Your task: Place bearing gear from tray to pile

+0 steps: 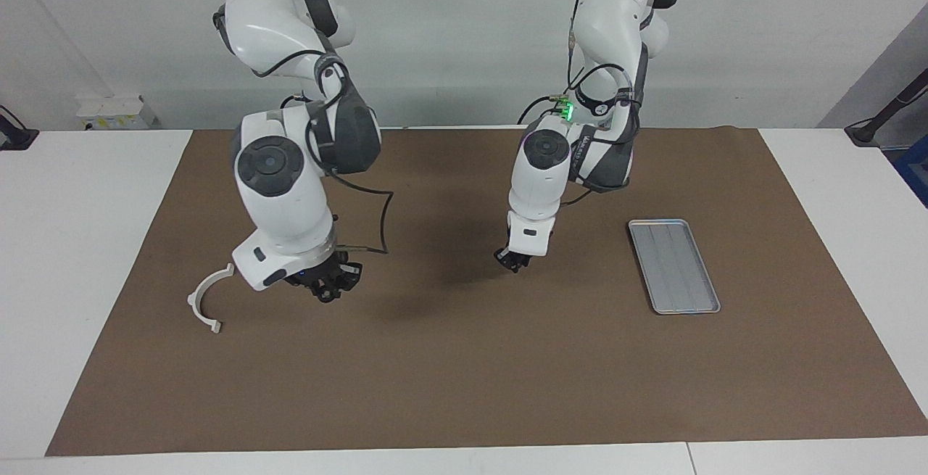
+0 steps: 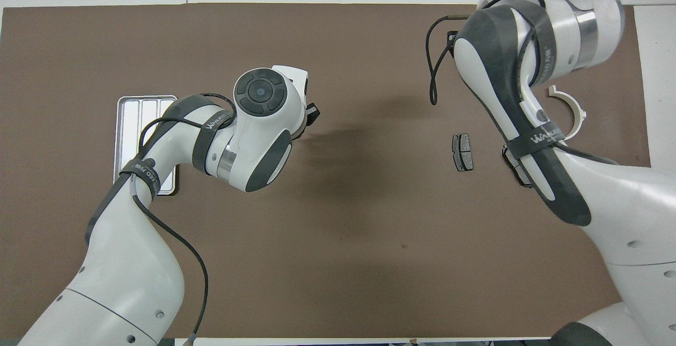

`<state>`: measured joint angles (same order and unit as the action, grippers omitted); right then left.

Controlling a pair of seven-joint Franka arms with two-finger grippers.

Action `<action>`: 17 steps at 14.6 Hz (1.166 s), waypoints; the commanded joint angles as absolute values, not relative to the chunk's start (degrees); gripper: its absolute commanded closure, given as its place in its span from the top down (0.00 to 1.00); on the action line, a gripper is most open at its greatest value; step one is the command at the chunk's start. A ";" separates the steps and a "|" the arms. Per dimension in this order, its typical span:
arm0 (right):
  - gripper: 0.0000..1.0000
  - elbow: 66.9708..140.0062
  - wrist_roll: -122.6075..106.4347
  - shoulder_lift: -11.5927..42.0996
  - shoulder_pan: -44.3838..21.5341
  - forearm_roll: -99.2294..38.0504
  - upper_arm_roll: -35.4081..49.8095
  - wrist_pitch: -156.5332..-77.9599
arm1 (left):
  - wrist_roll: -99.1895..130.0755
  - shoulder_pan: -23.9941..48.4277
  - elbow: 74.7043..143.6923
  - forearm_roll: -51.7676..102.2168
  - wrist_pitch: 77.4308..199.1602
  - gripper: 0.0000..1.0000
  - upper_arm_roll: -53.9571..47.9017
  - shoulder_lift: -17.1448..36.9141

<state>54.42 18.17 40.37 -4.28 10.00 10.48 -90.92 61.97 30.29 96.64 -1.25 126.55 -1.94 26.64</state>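
Hanging over the brown mat (image 1: 464,359), both grippers
The left gripper (image 1: 513,260) is near the tray (image 1: 673,266), the right gripper (image 1: 328,288) by the white bracket (image 1: 206,299); whether either grips anything, I cannot tell

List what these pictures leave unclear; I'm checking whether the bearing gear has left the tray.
Bearing gear: in neither view; whether the left end effector holds it is too small facing, covered by its wrist overhead.
Tray: overhead, the left arm covers part.
Brake pads: facing, hidden by the right arm; right end effector hangs beside the bracket; overhead, that arm half-covers one.
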 commanded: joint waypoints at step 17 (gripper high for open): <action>0.00 56.51 13.70 49.39 2.90 9.67 10.90 -99.05 | 60.40 25.87 100.37 -4.75 119.12 1.00 1.14 15.50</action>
